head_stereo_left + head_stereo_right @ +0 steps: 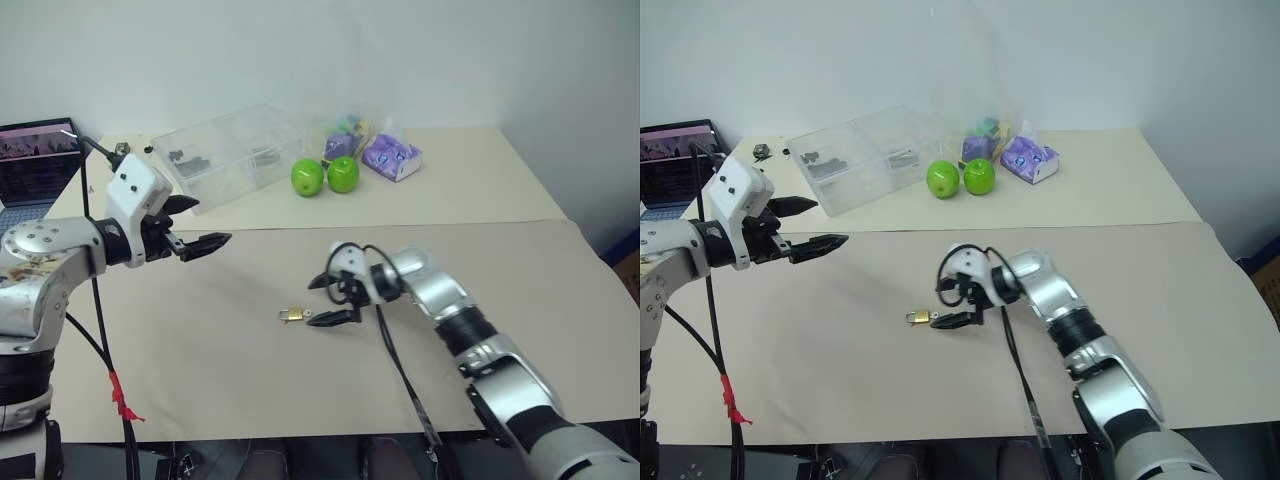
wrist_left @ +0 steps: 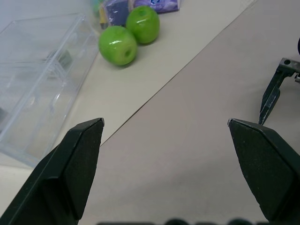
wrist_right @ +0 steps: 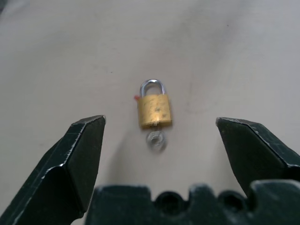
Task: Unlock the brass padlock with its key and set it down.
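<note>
The brass padlock [image 3: 154, 110] lies flat on the beige table sheet [image 1: 200, 340], and both legs of its silver shackle meet the body. The key [image 3: 155, 139] sticks out of the lock's bottom, showing its small round head. My right gripper [image 1: 318, 302] is open just to the right of the lock, pointing left at it. The jaws stand wide just short of the lock without touching it. My left gripper [image 1: 212, 222] hangs open and empty above the table, well to the left and higher up.
At the back stand a clear plastic box [image 1: 230, 150], two green apples [image 1: 307, 177] [image 1: 343, 175] and a purple tissue packet [image 1: 392, 157]. A laptop [image 1: 35, 160] sits at the far left. A black cable [image 1: 400, 370] trails from my right wrist to the table's front edge.
</note>
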{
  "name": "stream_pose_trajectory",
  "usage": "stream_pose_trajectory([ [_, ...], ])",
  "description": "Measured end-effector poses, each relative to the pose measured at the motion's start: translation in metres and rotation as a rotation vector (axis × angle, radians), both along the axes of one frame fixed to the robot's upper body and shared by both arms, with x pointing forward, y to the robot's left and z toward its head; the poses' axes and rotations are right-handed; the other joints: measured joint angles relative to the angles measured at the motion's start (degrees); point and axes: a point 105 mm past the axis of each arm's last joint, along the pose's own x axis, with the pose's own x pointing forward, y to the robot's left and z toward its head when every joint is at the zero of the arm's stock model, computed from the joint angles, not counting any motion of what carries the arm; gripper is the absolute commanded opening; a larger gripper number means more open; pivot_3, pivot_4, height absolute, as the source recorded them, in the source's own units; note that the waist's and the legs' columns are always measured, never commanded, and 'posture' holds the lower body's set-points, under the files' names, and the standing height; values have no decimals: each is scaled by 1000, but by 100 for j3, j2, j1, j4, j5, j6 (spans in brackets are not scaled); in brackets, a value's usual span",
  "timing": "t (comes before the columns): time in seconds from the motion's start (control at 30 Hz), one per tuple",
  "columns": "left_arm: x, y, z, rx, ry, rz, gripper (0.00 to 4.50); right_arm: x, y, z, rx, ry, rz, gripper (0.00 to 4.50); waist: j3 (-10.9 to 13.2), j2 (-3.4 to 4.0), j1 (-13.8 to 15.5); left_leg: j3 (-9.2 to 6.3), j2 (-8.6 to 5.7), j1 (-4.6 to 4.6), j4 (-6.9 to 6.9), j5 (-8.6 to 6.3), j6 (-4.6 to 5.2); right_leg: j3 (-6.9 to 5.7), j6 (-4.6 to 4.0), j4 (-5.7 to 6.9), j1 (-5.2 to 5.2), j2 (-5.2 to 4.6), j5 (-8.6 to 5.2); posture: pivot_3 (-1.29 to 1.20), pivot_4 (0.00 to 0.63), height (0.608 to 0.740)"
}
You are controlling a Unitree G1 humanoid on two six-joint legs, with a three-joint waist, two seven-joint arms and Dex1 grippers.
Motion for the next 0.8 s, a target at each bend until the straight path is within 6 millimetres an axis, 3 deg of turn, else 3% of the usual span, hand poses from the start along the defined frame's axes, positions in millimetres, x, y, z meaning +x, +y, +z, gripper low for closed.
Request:
stream_pose_trajectory([
  [0.07,0,-12,-7,-12,-19,-41,4500,-9,-18,7,17,40,-17,4492,-1,2,6,2,1,0,0,-1,1,0,0,-2,2,0,0,0,150,740],
  [0.2,-7,-38,-40,-14,15,-166,4500,-19,-47,27,38,51,-65,4492,-1,2,-31,13,4,1,0,-4,6,9,-3,-6,1,2,0,0,150,740],
  [0.3,-11,-50,-50,-3,18,-235,4500,-21,-58,47,79,24,-99,4492,-1,1,-41,17,7,2,1,-7,12,10,-5,-8,2,5,0,0,150,740],
  [0.43,-9,-53,-63,24,16,-297,4500,-32,-66,67,93,-53,-92,4492,-3,5,4,20,5,1,3,-9,16,10,-5,-14,6,2,0,0,150,740],
  [0.53,-10,-56,-85,36,68,-357,4500,-39,-70,82,118,-85,-109,4492,-3,5,31,22,4,-2,8,-10,18,10,-5,-18,8,1,0,0,150,740],
  [0.7,-6,-56,-108,35,109,-400,4500,-40,-77,85,108,-93,-178,4492,-6,8,99,25,5,1,9,-10,19,9,-6,-16,9,2,0,0,150,740],
  [0.8,0,-65,-122,31,123,-439,4500,-39,-78,83,101,-92,-217,4492,-7,9,139,26,4,-2,14,-10,19,8,-6,-16,10,2,0,0,150,740],
])
